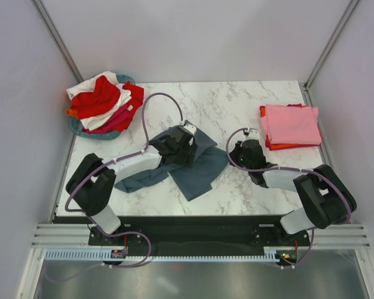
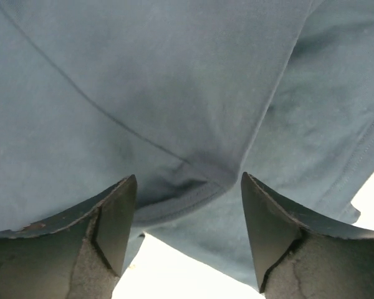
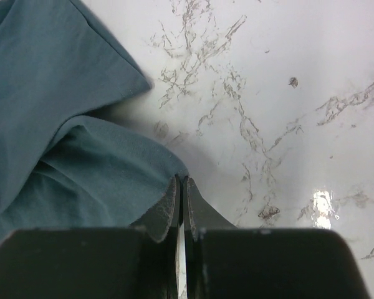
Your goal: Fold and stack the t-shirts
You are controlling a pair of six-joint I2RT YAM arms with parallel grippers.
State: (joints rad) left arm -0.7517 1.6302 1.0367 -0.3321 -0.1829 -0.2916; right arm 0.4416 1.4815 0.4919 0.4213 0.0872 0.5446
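Slate blue-grey cotton fills the view under the left gripper [image 2: 187, 240], whose jaws stand wide apart over a seam fold of the slate t-shirt [image 1: 199, 169]. One dark finger [image 2: 112, 218] sits on each side of the fold, and white tabletop shows between them below the hem. The right gripper [image 3: 182, 205] is pressed narrow, its fingers closed to a slit right at the shirt's right-hand corner; whether a nip of cloth sits between them I cannot tell. Ahead and to its right lies bare marble table [image 3: 287, 93]. From above, the shirt lies rumpled at the table's middle, near the front edge. The left arm [image 1: 134, 165] stretches low across its left part, and the right arm [image 1: 287, 177] is bent back with its wrist just beside the shirt's right edge. Open marble runs between the shirt and the folded pink t-shirt [image 1: 291, 123], which tops a stack at the right rear. At the left rear corner a teal basket [image 1: 76, 128] holds a heap of red and white t-shirts [image 1: 103, 99]
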